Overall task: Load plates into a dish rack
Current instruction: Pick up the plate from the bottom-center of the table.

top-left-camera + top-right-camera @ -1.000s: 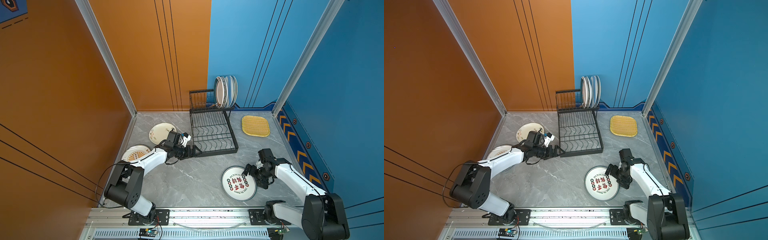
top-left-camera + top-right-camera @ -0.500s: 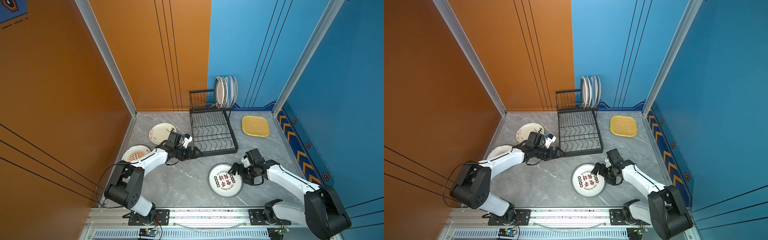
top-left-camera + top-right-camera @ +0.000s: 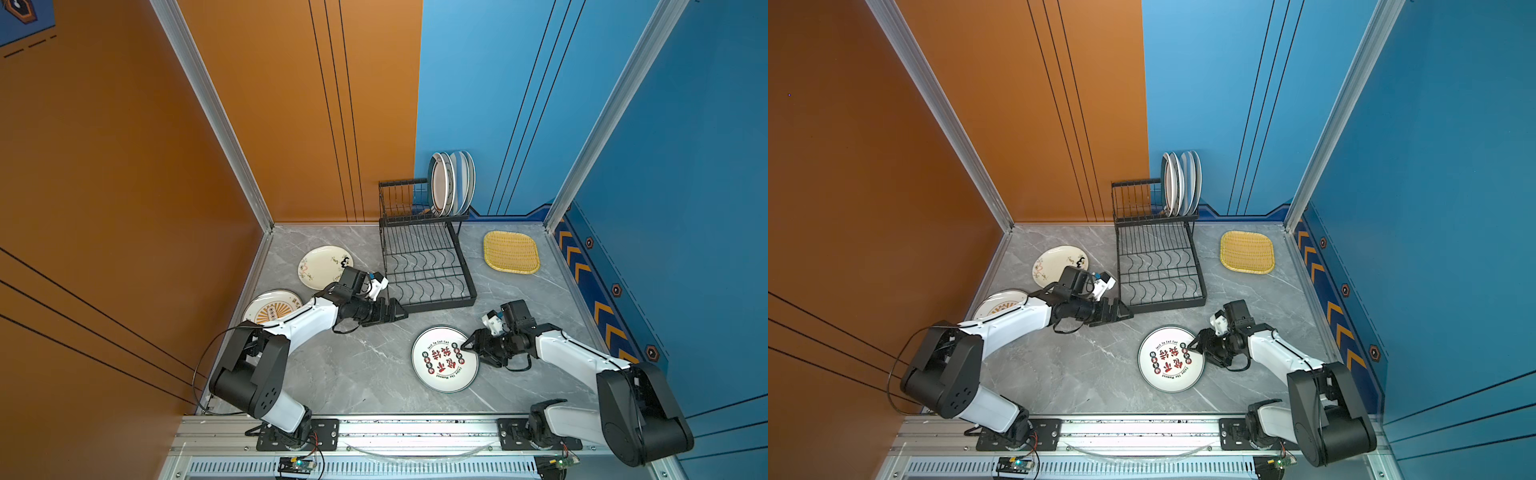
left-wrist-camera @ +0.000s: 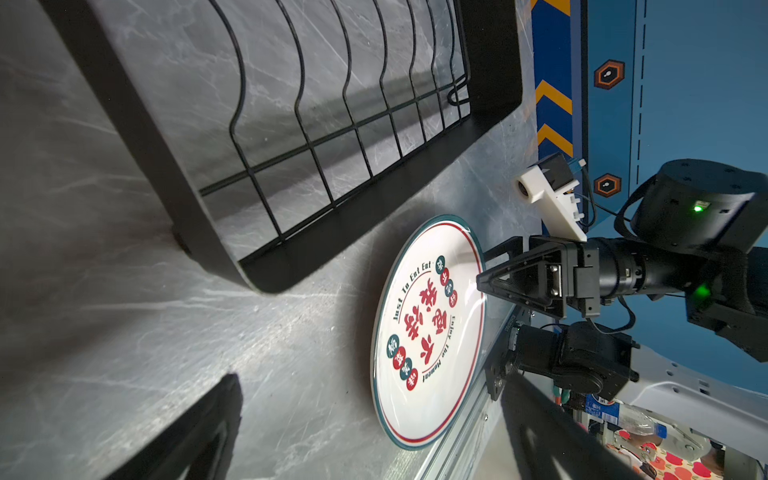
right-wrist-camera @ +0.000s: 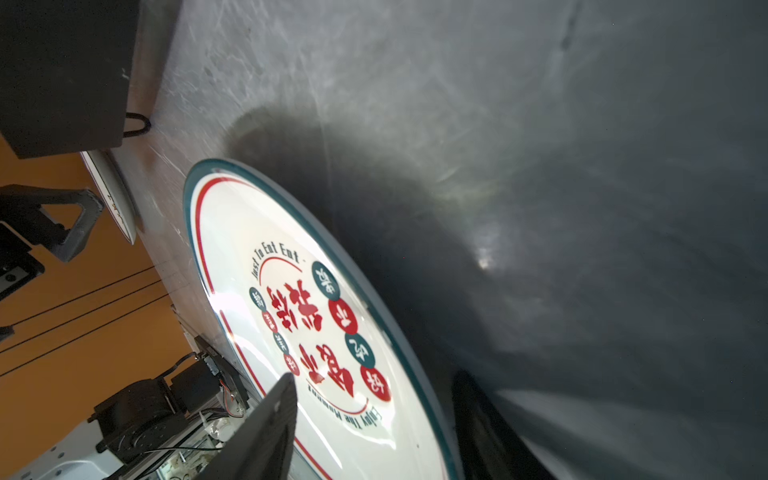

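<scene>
Robot lab cell, orange panel wall (image 3: 270,104), blue panel wall (image 3: 478,83), aluminium mounting rail (image 3: 415,432)

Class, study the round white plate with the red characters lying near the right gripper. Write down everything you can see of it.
The round white plate looks like glossy ceramic, with a teal rim, a red ring, red characters, red and teal dots and black English lettering. It lies face up on the grey marbled table, before the black wire dish rack and apart from it. The right gripper straddles its rim, one finger above its face, one outside; a firm clamp cannot be confirmed.
</scene>
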Available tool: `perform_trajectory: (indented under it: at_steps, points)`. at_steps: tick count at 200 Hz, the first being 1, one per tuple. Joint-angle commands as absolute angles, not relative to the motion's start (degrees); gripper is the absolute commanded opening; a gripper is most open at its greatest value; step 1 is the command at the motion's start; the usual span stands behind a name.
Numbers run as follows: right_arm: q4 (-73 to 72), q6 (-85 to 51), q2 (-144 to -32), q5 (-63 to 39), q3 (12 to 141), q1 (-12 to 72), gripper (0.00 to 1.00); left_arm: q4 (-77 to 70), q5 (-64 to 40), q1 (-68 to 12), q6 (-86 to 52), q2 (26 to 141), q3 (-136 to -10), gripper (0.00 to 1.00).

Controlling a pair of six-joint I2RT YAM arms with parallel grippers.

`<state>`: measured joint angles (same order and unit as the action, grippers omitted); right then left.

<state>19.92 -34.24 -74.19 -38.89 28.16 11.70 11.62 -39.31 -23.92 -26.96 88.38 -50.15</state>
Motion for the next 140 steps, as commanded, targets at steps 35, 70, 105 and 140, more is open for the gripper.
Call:
perform_trajectory:
  at_steps: [35,70,105,140]
  points:
    - [17.7,-29.1,-80.9,-41.0,26.5,12.8,0.41,14.0,-39.9,-24.7,-25.9,89.7,-51.4,0.98]
    - [16.9,-28.1,-83.6,-39.5,26.8,14.4,0.24,14.5,-39.8,-24.7,-25.8,89.6,-51.5,0.98]
    - [16.4,-27.5,-85.5,-39.5,27.3,15.8,0.05,15.6,-39.7,-24.5,-25.4,89.2,-51.5,0.98]
    - [18.1,-25.8,-86.0,-40.5,29.1,17.0,0.00,15.8,-40.8,-23.7,-26.0,88.1,-51.4,0.98]
